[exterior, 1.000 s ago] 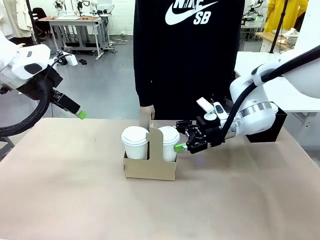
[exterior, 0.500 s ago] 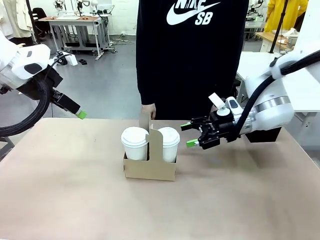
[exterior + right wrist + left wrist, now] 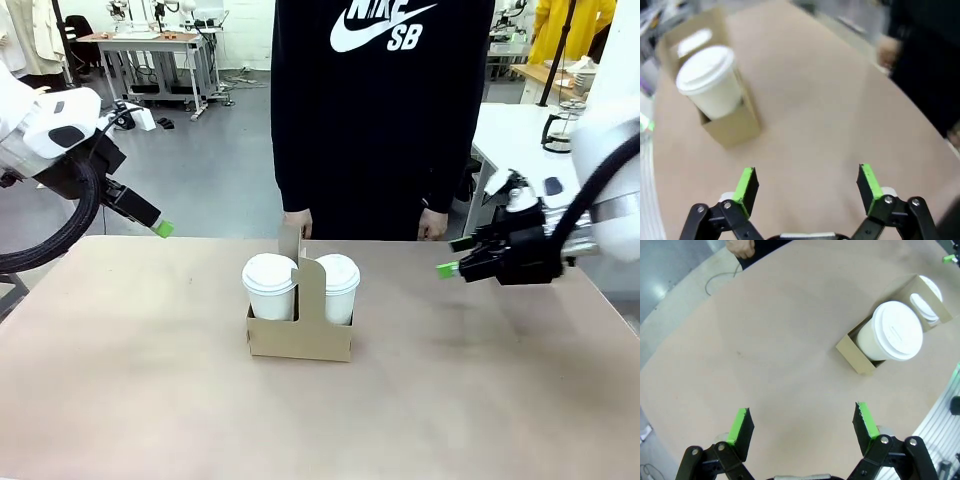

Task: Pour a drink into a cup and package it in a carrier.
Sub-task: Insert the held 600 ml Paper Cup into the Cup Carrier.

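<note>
The brown cardboard carrier (image 3: 300, 338) stands mid-table with its handle panel upright. Two white lidded cups sit in its slots, one on the left (image 3: 270, 285) and one on the right (image 3: 338, 285). Their lids hide the drink. My right gripper (image 3: 455, 257) hovers open and empty well to the right of the carrier. From its wrist I see the carrier (image 3: 732, 127) and the nearer cup (image 3: 710, 80) beyond the open gripper (image 3: 807, 182). My left gripper (image 3: 160, 230) hangs open over the far left corner. Its wrist view has the gripper (image 3: 802, 422), the carrier (image 3: 855, 352) and a cup (image 3: 895, 330).
A person in a black top stands at the far edge, with one hand (image 3: 295, 222) just behind the carrier and the other (image 3: 432, 225) nearby. A glass jug (image 3: 560, 125) sits on a white side table at the right. Bare tabletop (image 3: 150, 400) spreads around the carrier.
My right gripper, which was at the right cup a second ago, has drawn back to the right, open and empty. The cups, the carrier and the left arm have not moved.
</note>
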You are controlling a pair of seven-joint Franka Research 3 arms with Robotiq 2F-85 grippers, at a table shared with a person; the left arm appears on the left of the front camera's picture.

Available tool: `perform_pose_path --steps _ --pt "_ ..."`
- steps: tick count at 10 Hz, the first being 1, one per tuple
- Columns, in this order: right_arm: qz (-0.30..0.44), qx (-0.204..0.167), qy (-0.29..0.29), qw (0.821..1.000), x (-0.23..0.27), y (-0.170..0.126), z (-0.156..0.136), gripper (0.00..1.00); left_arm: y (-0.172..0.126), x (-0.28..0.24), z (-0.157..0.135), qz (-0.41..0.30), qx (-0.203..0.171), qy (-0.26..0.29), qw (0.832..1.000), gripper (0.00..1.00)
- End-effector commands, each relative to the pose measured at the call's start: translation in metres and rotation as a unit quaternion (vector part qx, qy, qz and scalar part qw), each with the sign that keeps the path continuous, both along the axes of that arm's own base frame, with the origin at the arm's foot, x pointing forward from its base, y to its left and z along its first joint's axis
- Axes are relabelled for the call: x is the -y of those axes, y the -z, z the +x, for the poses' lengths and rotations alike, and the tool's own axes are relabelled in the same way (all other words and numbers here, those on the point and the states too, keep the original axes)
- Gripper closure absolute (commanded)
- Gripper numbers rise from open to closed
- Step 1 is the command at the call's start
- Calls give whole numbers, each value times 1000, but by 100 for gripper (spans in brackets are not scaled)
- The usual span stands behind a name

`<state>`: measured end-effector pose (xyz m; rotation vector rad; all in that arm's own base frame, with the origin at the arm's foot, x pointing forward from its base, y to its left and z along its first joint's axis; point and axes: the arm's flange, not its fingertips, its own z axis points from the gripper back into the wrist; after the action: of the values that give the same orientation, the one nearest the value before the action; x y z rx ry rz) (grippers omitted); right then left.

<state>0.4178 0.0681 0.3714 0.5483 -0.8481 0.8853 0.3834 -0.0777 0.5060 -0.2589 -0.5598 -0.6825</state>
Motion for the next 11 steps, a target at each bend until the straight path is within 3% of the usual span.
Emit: perform_pose_path --steps 1,4,5,6,11 --pt "-24 -23 81 996 7 -12 -24 0 0 -1 -1 3 -3 -4 1000 0" --pt "-9 -10 106 994 29 -14 -37 0 0 -1 -1 3 -3 -4 1000 0" --pt "-5 -15 119 993 33 -11 -35 0 0 -1 -1 3 -3 -4 1000 0" --pt "-20 -9 98 995 28 -15 -13 0 0 -1 -1 3 -3 -4 1000 0" --pt "-20 -9 98 995 28 -15 -13 0 0 -1 -1 3 -3 -4 1000 0"
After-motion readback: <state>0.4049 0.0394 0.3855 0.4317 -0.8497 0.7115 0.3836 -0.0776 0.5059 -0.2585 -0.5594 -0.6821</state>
